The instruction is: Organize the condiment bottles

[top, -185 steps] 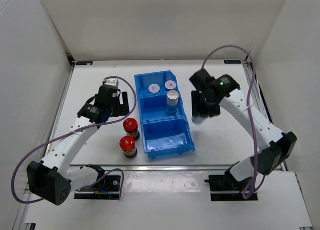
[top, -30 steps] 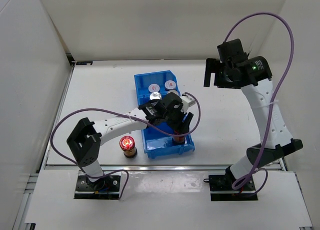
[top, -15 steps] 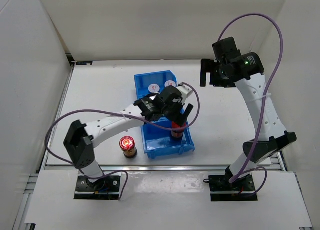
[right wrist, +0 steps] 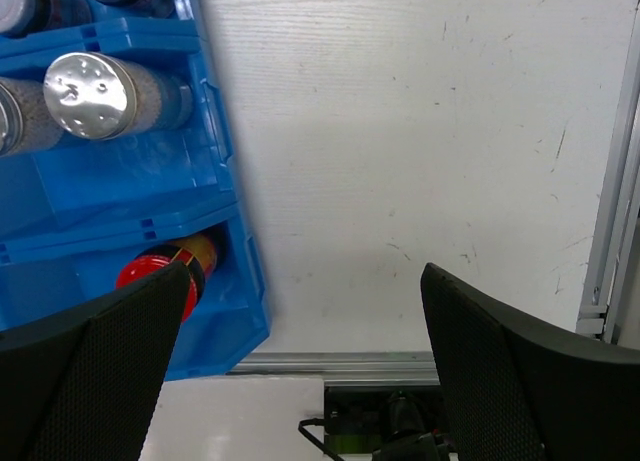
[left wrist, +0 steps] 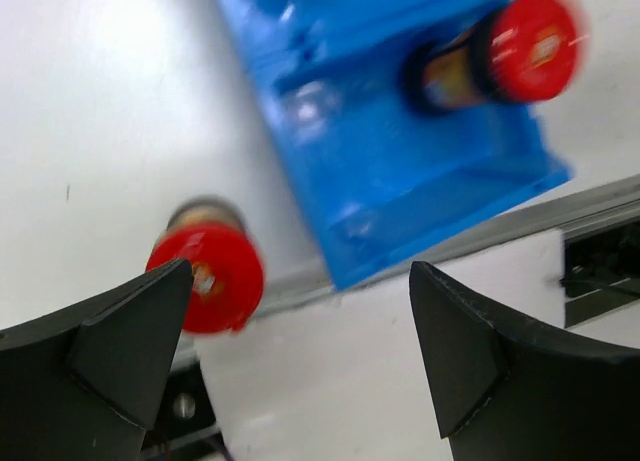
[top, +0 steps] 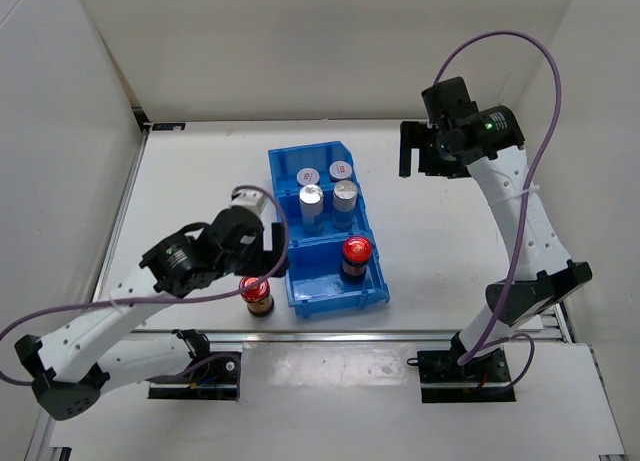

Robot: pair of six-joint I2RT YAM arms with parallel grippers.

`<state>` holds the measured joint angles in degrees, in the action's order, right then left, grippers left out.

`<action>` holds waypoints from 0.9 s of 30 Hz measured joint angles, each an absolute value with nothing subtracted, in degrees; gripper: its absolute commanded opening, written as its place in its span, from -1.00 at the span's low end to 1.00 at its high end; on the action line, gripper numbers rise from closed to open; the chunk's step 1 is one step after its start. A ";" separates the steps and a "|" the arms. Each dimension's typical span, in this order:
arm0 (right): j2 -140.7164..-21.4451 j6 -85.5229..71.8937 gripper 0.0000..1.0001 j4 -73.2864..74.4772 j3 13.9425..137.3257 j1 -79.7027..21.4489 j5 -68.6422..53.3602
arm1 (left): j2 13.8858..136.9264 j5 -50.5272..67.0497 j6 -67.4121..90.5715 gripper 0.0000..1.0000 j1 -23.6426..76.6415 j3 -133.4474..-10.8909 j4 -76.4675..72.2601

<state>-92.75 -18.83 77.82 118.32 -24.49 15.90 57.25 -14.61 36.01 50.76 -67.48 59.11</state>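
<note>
A white counter (top: 200,181) sits inside a plain white enclosure, with a back wall (top: 320,41), a left wall (top: 50,131) and a right wall (top: 590,71) rising around it. A metal rail (right wrist: 612,181) runs along the counter's right edge and another rail (top: 420,332) along its near edge. The matte surface shows faint scuffs. The light is soft and even, and the shadows are pale.

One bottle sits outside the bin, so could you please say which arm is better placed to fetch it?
Left: the left fingers, open, hover beside the red-capped bottle on the table; the right fingers are far back.
</note>
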 measured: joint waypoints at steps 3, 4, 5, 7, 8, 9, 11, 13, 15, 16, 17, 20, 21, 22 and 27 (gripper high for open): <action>-92.73 -18.81 0.98 77.91 116.84 -24.49 15.57 | 53.69 -14.48 41.67 1.00 49.50 -61.71 63.40; -92.73 -18.81 0.98 77.89 116.42 -24.49 15.20 | 53.30 -14.48 43.11 1.00 48.73 -60.16 64.49; -92.73 -18.81 0.98 78.00 116.31 -24.49 14.83 | 53.25 -14.48 44.14 1.00 48.16 -58.89 65.21; -92.73 -18.81 0.98 77.87 116.07 -24.49 14.11 | 53.36 -14.46 45.54 1.00 47.37 -56.45 65.69; -92.73 -18.81 0.98 77.89 115.92 -24.49 13.72 | 53.47 -14.44 45.78 1.00 47.33 -55.64 65.56; -92.73 -18.81 0.98 77.76 115.50 -24.49 13.32 | 53.78 -14.39 46.00 1.00 47.00 -54.81 65.30; -92.73 -18.81 0.98 77.84 114.63 -24.49 12.88 | 54.59 -14.04 46.02 1.00 46.41 -53.60 64.34; -92.73 -18.81 0.98 77.89 113.93 -24.49 12.62 | 56.23 -13.19 45.67 1.00 45.34 -51.81 62.74; -92.73 -18.81 0.98 77.89 113.65 -24.49 12.43 | 57.89 -12.34 44.99 0.84 44.45 -50.28 61.52; -92.73 -18.81 0.98 77.84 113.54 -24.49 12.36 | 58.59 -11.66 44.80 0.69 43.97 -49.58 60.71; -92.71 -18.81 0.98 77.89 113.45 -24.49 12.23 | 59.09 -10.96 44.47 0.51 43.53 -49.19 60.20; -92.68 -18.81 0.98 77.87 113.27 -24.49 12.14 | 59.40 -10.70 42.81 -0.33 43.07 -49.54 59.44; -92.60 -18.81 0.98 77.82 113.06 -24.49 12.14 | 59.42 -10.70 42.70 -0.70 42.96 -49.63 59.40; -92.51 -18.81 0.98 77.84 112.79 -24.49 12.19 | 59.59 -10.83 42.48 -0.79 42.89 -49.89 59.37; -92.18 -18.81 0.98 77.87 111.83 -24.49 12.19 | 62.52 -14.48 42.17 -0.79 42.87 -62.70 66.65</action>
<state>-92.18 -18.81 77.87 111.83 -24.49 12.19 62.52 -14.48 42.17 42.87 -62.70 66.65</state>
